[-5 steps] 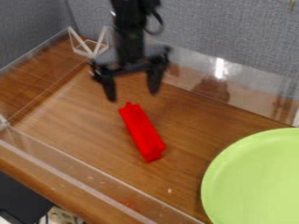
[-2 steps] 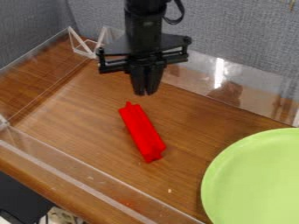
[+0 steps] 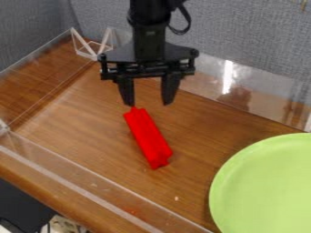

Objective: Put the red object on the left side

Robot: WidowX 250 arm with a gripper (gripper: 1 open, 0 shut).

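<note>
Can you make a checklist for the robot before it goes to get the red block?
- Tool fingers apart: ok
- Tool holding nothing: ok
- Red block lying flat on the wooden table: ok
- Red block away from the green plate: ok
- Tool lined up right over the block's middle: not ok, it looks farther back
- Block narrow enough to fit between the fingers: cannot tell

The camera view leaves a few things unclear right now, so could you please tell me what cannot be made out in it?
- Green plate, camera view: its right side is cut off by the frame edge.
- Robot arm, camera view: its upper part is cut off by the top edge.
- Red block, camera view: its underside is hidden against the tabletop.
</note>
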